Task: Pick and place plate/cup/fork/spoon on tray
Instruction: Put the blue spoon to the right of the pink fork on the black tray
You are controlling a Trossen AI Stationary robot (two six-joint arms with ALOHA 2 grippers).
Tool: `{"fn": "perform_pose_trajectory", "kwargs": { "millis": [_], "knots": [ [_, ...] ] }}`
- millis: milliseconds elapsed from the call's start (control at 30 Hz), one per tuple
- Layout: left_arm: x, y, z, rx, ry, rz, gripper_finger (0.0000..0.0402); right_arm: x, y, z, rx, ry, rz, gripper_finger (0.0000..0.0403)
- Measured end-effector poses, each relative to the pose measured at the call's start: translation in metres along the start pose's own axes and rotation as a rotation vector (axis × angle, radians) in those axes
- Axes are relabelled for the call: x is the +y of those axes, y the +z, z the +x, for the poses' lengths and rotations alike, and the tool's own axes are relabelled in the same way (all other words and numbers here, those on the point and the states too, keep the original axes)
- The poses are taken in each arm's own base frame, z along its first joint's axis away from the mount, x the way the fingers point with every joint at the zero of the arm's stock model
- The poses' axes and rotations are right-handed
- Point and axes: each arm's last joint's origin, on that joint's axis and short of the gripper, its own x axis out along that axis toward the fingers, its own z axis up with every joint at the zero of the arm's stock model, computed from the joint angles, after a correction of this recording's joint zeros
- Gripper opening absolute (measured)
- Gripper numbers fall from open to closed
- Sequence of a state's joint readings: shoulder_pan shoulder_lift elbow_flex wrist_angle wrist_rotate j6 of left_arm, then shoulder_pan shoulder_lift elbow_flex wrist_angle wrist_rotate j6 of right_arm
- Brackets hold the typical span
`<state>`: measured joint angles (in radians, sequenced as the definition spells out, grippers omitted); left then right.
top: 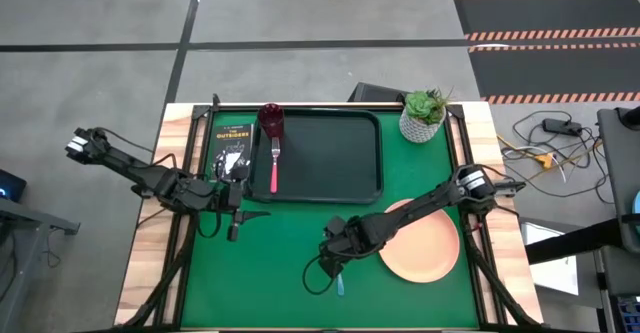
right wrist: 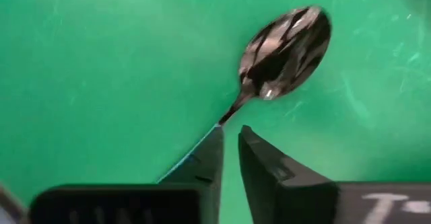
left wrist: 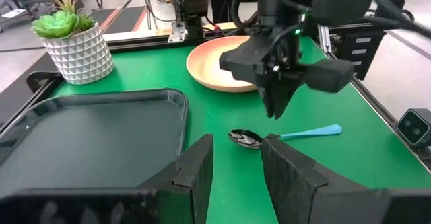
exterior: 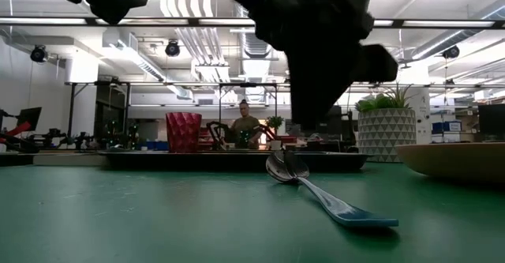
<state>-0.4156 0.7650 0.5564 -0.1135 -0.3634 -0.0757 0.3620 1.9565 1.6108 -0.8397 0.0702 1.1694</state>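
The blue-handled spoon lies flat on the green mat near the table's front, bowl toward the far side. My right gripper hangs a little above its neck, fingers pointing down and shut, clear of it in the low view. The peach-orange plate rests on the mat to its right. The dark tray holds the red cup upright in its far left corner and the pink-handled fork lying beside it. My left gripper is open and empty near the tray's near left corner.
A white pot with a green plant stands at the tray's far right corner. A black book lies left of the tray. Bare green mat stretches along the near side. A person shows in the room beyond.
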Motion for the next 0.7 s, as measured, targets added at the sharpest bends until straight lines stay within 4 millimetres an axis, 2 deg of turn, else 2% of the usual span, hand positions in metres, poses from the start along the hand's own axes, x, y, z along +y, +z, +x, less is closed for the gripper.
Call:
{"fn": "perform_pose_trajectory", "kwargs": {
  "millis": [133,400,567,700],
  "knots": [
    [0.0,0.0,0.0,0.0,0.0,0.0,0.0107,-0.004,0.004,0.009,-0.011,-0.036,-0.002,0.0095],
    [0.0,0.0,0.001,0.003,0.0,0.001,0.0107,-0.013,0.014,0.012,-0.069,-0.099,-0.013,0.0211],
    [-0.001,-0.002,0.003,0.015,-0.002,-0.019,0.0107,-0.016,0.021,0.013,-0.111,-0.123,-0.027,0.0259],
    [-0.002,-0.003,0.005,0.024,-0.001,-0.016,0.0107,-0.017,0.022,0.015,-0.119,-0.129,-0.041,0.0281]
  ]
}}
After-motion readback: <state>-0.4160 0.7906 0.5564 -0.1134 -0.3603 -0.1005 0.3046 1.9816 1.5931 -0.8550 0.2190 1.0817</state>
